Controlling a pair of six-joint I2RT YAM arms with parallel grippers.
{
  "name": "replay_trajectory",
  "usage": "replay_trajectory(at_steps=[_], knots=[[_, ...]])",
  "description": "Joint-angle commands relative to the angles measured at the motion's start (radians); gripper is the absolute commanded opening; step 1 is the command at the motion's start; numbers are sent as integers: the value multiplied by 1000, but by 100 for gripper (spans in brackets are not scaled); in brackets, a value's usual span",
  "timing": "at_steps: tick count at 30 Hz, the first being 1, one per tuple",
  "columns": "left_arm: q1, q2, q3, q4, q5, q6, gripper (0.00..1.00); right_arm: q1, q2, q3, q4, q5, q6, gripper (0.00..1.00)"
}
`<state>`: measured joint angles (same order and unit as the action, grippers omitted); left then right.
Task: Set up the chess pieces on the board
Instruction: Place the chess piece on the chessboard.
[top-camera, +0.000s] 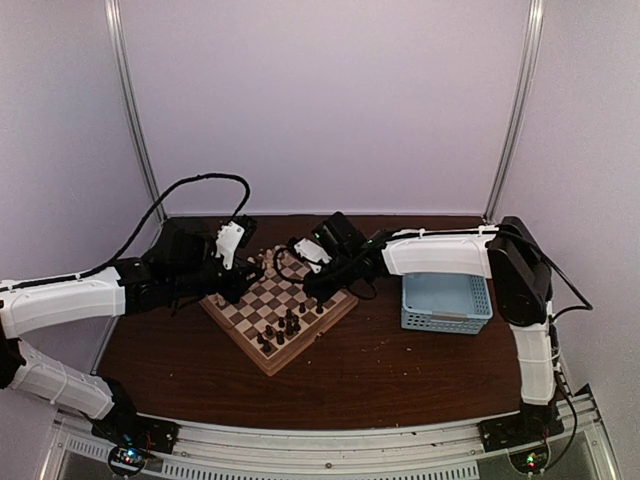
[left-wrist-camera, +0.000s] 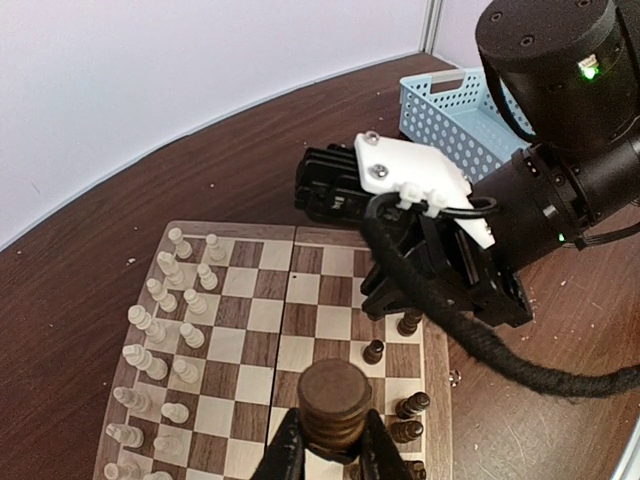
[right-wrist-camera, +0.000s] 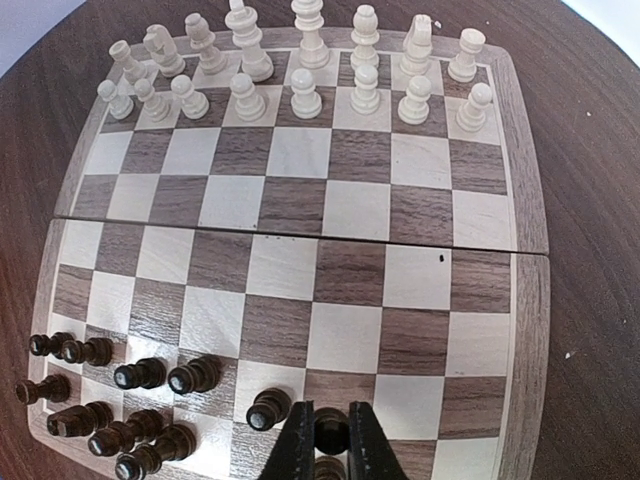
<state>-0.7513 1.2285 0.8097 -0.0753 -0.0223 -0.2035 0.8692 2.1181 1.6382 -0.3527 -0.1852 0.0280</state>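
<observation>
Over the board (top-camera: 262, 297), both arms (top-camera: 60, 305) (top-camera: 435, 255) converge, pincers (left-wrist-camera: 333, 445) (right-wrist-camera: 330, 415) clamping dark pieces (left-wrist-camera: 333, 398) (right-wrist-camera: 332, 432).

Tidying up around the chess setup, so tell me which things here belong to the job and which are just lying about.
Job: board, cream chess pieces, dark chess pieces, left claw and right claw, each shut on one of them.
Lying about: light blue basket, beside the board.
</observation>
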Motion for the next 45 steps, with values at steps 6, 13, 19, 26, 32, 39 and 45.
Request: replay_trajectory(at_steps=[6, 13, 19, 26, 32, 39, 45], knots=[[7, -4, -9, 54, -7, 11, 9, 3, 41, 66, -68, -4, -14, 5], [7, 2, -7, 53, -3, 12, 9, 2, 62, 82, -72, -11, -14, 6], [7, 4, -4, 46, -2, 13, 9, 2, 77, 100, -83, -5, -15, 6], [7, 3, -4, 45, -3, 16, 9, 3, 80, 103, -87, 1, -14, 10], [7, 2, -4, 44, -3, 17, 9, 2, 81, 106, -88, -4, -15, 14], [7, 3, -1, 37, -3, 21, 9, 2, 85, 113, -95, -1, -14, 16], [7, 4, -1, 37, -1, 22, 9, 3, 85, 115, -97, 0, -15, 17]])
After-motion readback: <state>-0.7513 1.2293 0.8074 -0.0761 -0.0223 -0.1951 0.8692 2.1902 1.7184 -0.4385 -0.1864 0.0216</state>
